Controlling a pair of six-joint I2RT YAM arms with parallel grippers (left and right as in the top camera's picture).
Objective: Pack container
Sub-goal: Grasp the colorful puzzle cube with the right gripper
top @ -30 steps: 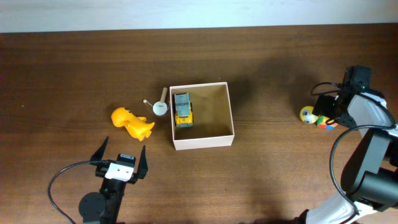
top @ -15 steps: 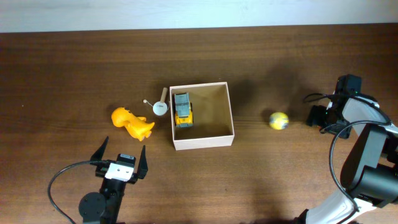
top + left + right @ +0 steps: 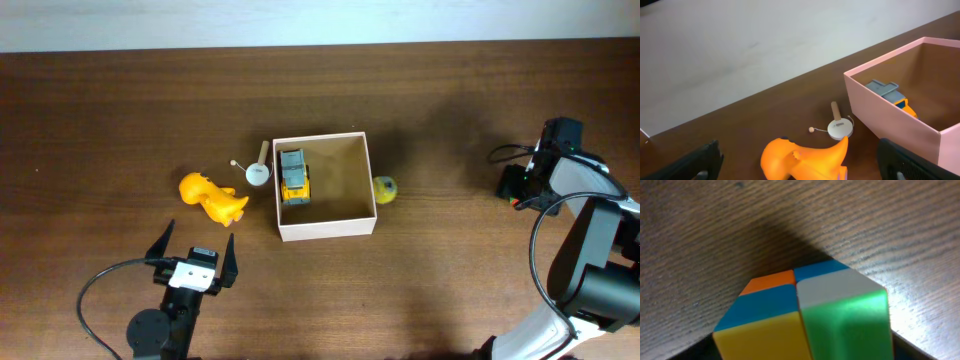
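With left jaws released and right jaws impossible to tell over the puzzle cube [image 3: 805, 315] at far right, seemingly mid-pickup, needing a firm clamp, then a carry into the cardboard box [image 3: 326, 229].

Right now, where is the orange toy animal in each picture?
Overhead: the orange toy animal lies left of centre, just left of the container.
Left wrist: the toy sits at the bottom middle, close up.
Right wrist: not in it; only a coloured cube shows.
Shared landmark: the container, on the toy's right in both.
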